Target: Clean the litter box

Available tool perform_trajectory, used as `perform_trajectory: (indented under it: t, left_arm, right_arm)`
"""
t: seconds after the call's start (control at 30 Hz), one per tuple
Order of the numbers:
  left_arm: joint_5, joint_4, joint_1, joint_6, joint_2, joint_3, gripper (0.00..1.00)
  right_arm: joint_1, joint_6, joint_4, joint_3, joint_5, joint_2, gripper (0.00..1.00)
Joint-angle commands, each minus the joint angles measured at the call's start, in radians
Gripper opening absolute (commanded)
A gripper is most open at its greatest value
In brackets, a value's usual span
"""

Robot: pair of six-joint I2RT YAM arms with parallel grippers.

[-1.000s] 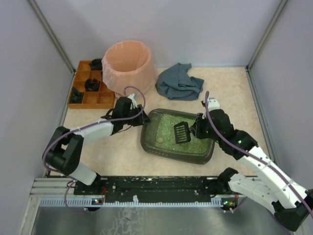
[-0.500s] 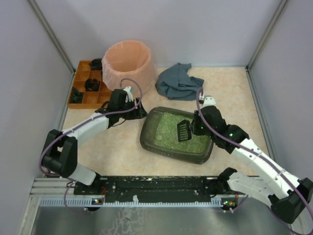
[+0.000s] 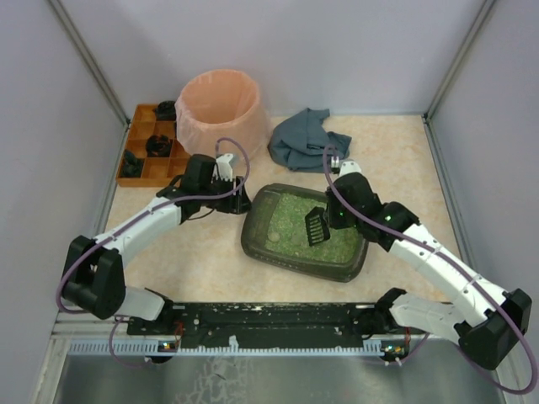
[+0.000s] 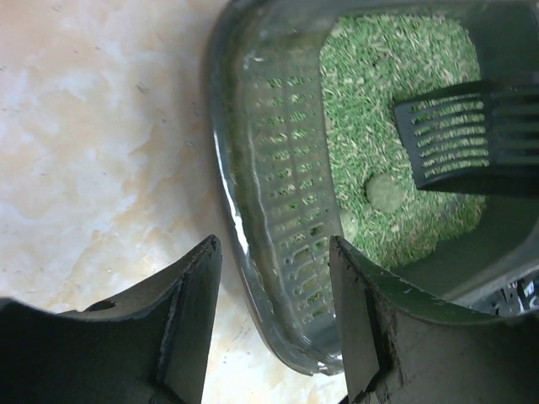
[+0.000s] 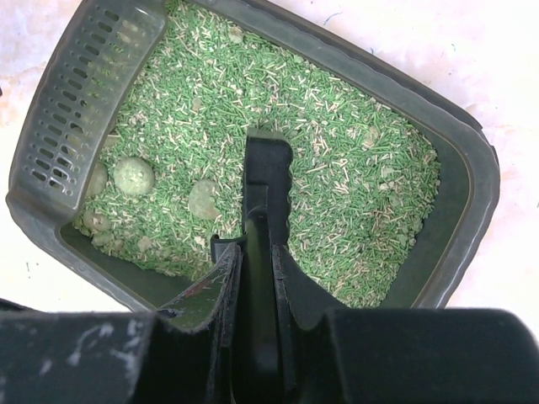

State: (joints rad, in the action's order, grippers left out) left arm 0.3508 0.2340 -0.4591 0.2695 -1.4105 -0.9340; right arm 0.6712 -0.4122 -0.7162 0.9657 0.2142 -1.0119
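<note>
The litter box (image 3: 303, 263) sits in the middle of the table (image 3: 194, 252), close before the arms. The right tool (image 5: 257, 269) is clamped on a black slotted scoop (image 5: 268, 164) over the green litter (image 5: 354, 185), near round clumps (image 5: 135, 177). The left tool (image 4: 274, 316) stands apart, its fingers either side of the box's slotted end wall. Behind lie a grey cloth (image 3: 307, 141) and a pink-lined bin (image 3: 221, 114).
</note>
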Motion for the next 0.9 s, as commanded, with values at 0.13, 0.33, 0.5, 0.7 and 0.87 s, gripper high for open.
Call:
perform_trajectory:
  t: [0.13,0.33,0.5,0.7,0.87]
  left_arm:
    - [0.090,0.067,-0.021,-0.049,-0.003,0.004,0.59]
    - [0.080,0.092,-0.030,-0.017,0.008,0.014,0.58]
    - [-0.125,0.117,-0.026,0.157,0.157,0.107,0.59]
    - [-0.079,0.114,-0.033,0.261,0.313,0.256,0.57]
    - [-0.113,0.160,-0.057,0.281,0.372,0.307,0.56]
  right_arm:
    - [-0.003,-0.008,-0.046,0.030,-0.024,-0.040,0.00]
    - [-0.010,-0.022,-0.050,0.012,-0.036,-0.030,0.00]
    - [-0.010,-0.032,-0.043,0.004,-0.052,-0.023,0.00]
    - [-0.011,-0.034,-0.038,-0.006,-0.064,-0.025,0.00]
    - [-0.011,-0.038,-0.030,-0.017,-0.065,-0.015,0.00]
